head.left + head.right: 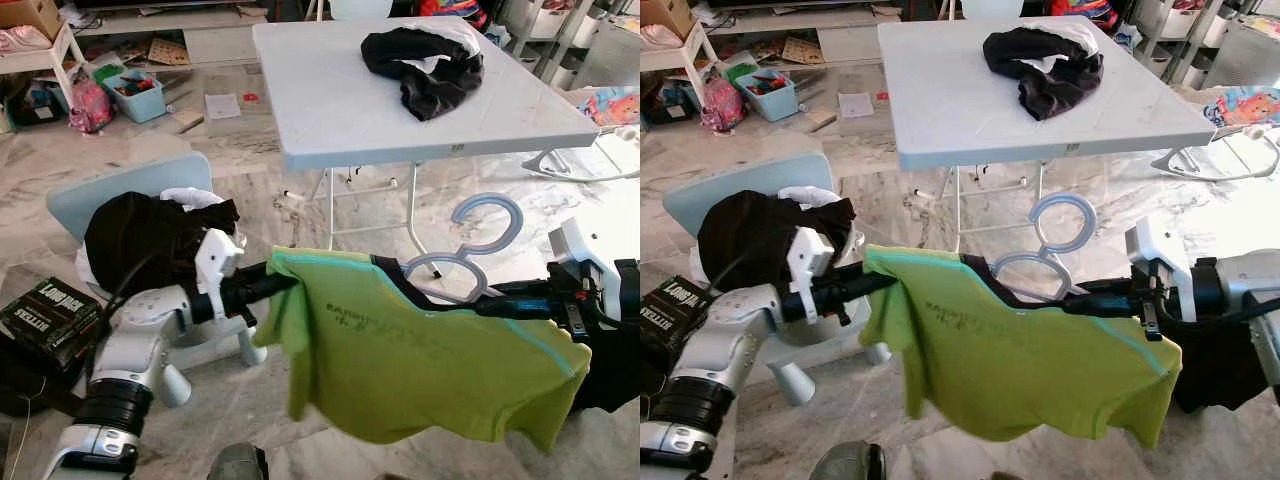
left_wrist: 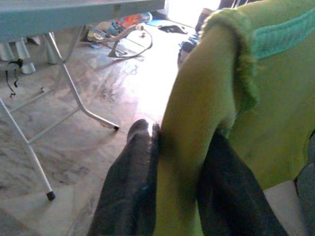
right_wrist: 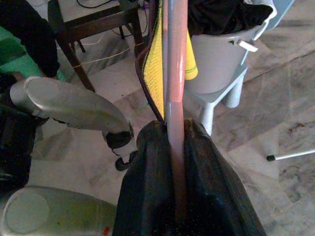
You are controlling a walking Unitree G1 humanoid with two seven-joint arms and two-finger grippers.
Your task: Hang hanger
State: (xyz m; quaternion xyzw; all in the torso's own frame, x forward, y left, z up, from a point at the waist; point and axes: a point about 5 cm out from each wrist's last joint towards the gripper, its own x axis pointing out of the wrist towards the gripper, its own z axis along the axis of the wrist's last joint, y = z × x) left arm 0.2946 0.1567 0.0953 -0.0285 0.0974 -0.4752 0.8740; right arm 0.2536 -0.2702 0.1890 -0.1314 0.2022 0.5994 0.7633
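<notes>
Pale blue hanger [image 1: 480, 250] spans horizontally between arms; right gripper [image 1: 520, 303] clamps its arm, left gripper [image 1: 283, 283] is open around green shirt [image 1: 420, 360] shoulder; hook points toward white folding table [image 1: 330, 110]

White folding table [image 1: 330, 110] on marble floor [image 1: 250, 170], perhaps sunlit.

Pale blue hanger [image 1: 470, 250] inside green shirt [image 1: 420, 360], hook upward

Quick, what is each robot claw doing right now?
Left claw: open around the shoulder of the lime green T-shirt.
Right claw: closed on the arm of the pale blue plastic hanger inside that shirt.
</notes>
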